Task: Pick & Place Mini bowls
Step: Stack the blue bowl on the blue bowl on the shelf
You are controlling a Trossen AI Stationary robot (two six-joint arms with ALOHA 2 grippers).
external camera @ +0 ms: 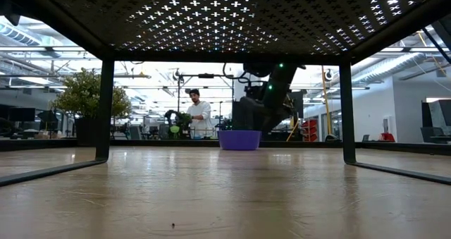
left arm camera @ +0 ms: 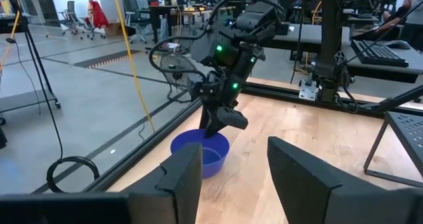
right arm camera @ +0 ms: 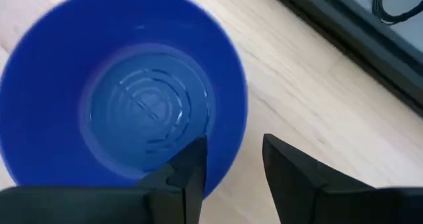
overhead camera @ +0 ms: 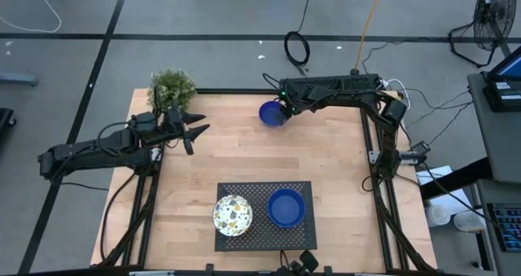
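Overhead and wrist views of a two-arm bowl-moving setup. A blue bowl [overhead camera: 272,114] stands upright at the far edge of the counter [overhead camera: 244,154], right of the potted plant [overhead camera: 172,87]. The right hand [right arm camera: 231,159] is at this bowl, fingers a little apart and straddling the rim: one finger [right arm camera: 188,168] lies inside the wall, the other outside. Whether the pads already press the wall cannot be told, so no firm hold is shown. The left hand [overhead camera: 192,131] hangs open and empty over the counter's left side, near the plant, waiting.

Two more bowls sit on a dark perforated rack [overhead camera: 262,237] at the near edge: a speckled white bowl [overhead camera: 233,215] and a second blue bowl [overhead camera: 286,208], side by side, not touching.

Handling, as judged: the bowl looks glossy, rigid and light, hence slippery and liable to chip if dropped. The thin rim wall is the natural grip point; a pinch there, lifted level, should keep it from swinging or slipping.
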